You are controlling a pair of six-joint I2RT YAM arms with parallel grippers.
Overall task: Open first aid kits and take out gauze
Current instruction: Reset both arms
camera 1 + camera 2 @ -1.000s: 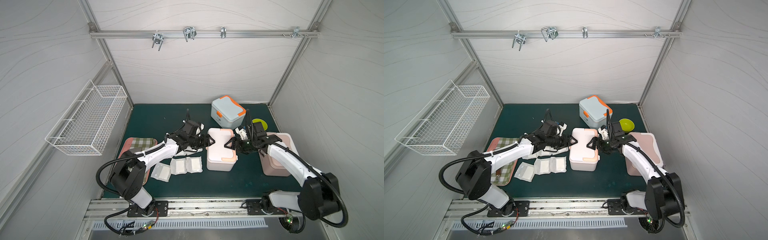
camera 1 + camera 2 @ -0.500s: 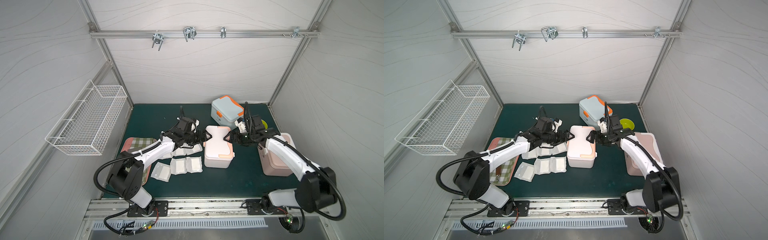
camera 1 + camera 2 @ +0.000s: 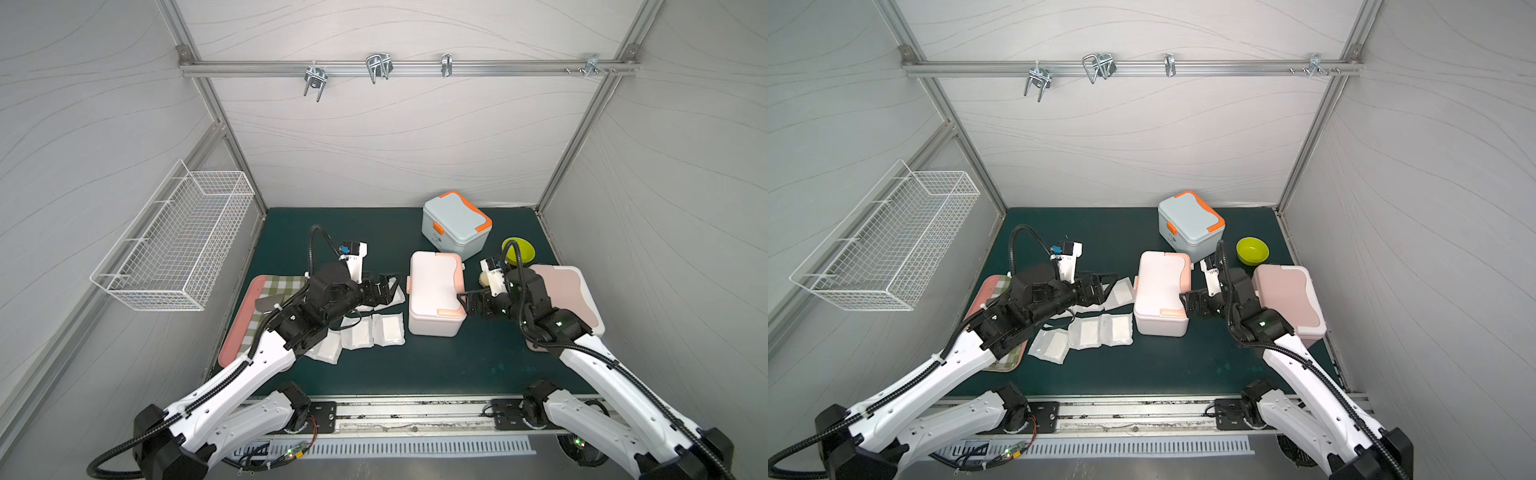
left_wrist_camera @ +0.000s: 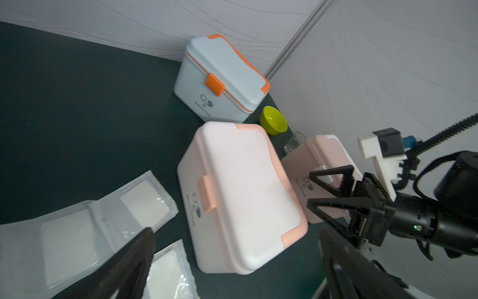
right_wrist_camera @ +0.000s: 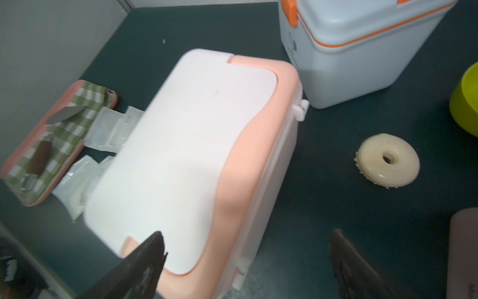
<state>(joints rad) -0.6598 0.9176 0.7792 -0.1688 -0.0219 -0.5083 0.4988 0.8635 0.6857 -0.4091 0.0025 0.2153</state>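
- The white kit with peach trim (image 3: 434,297) sits mid-tabletop with its lid down.
- Gauze pouches (image 3: 388,328) lie flat just left of it, some of them under my left arm.
- My left gripper (image 3: 395,289) hovers over the gauze beside the kit, jaws spread wide and empty.
- My right gripper (image 3: 464,305) is just off the kit's right side, equally wide, holding nothing.
- The pale blue kit (image 3: 455,224) stands closed near the far edge, and the dusty pink kit (image 3: 569,299) closed at the right edge.
- A pink tray (image 3: 236,328) lies at the left edge.

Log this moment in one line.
left end effector: open | right end effector: open | white kit: lid closed | gauze: beside kit
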